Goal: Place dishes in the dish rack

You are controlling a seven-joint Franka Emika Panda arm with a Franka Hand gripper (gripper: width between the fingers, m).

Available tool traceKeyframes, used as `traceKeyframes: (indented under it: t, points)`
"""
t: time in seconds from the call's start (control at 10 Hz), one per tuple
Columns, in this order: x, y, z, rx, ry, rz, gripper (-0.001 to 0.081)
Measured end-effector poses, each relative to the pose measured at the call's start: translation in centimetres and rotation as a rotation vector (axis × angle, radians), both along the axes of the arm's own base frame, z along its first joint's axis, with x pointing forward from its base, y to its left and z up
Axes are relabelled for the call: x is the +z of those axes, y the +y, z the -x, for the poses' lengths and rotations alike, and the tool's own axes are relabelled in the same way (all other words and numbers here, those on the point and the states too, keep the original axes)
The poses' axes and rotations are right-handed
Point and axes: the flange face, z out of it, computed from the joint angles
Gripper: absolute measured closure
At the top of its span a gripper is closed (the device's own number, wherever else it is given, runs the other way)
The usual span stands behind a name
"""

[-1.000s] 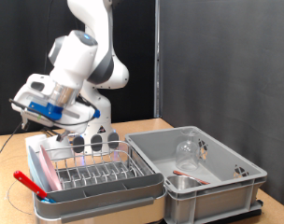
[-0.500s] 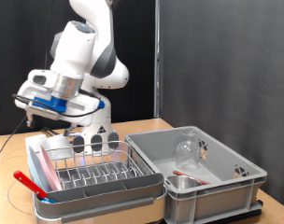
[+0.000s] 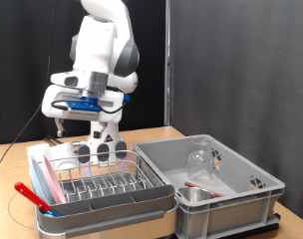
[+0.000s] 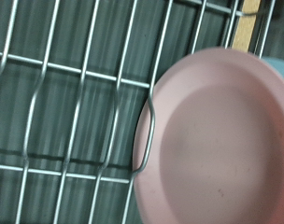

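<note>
The chrome wire dish rack [image 3: 97,179] on its pale tray stands at the exterior view's lower left. A round pink plate [image 3: 49,183] stands on edge in the rack's left end; it fills much of the wrist view [image 4: 217,140] behind rack wires [image 4: 77,112]. A red utensil [image 3: 30,195] lies by the rack's left front corner. A clear glass [image 3: 199,159] and a steel bowl [image 3: 195,196] sit in the grey tub [image 3: 246,194]. My gripper [image 3: 58,125] hangs above the rack's back left corner, nothing seen in it. Its fingers do not show in the wrist view.
The grey plastic tub stands right of the rack, with a thin reddish item [image 3: 199,185] by the bowl. Grey utensil cups [image 3: 102,150] sit at the rack's front. The robot base [image 3: 107,124] rises just behind the rack. A dark curtain closes off the back.
The arm has swung towards the exterior view's right and the hand has levelled out, now sitting over the rack's back left corner. The dishes have not moved.
</note>
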Motion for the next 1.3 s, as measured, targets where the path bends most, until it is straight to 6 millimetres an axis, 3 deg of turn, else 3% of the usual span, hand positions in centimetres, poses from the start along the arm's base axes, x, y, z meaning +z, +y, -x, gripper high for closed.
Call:
traceKeyframes:
  t: [0.3,0.7,1.0,1.3]
  points:
    - [0.5,1.6,-0.9,0.093,-0.015,-0.135,-0.0002]
    - [2.9,6.8,-3.4,0.337,-0.006,-0.209,-0.0002]
    - [2.8,7.0,-3.5,0.39,-0.003,-0.214,-0.0002]
    - [4.0,11.2,-4.5,0.55,0.026,-0.215,-0.0002]
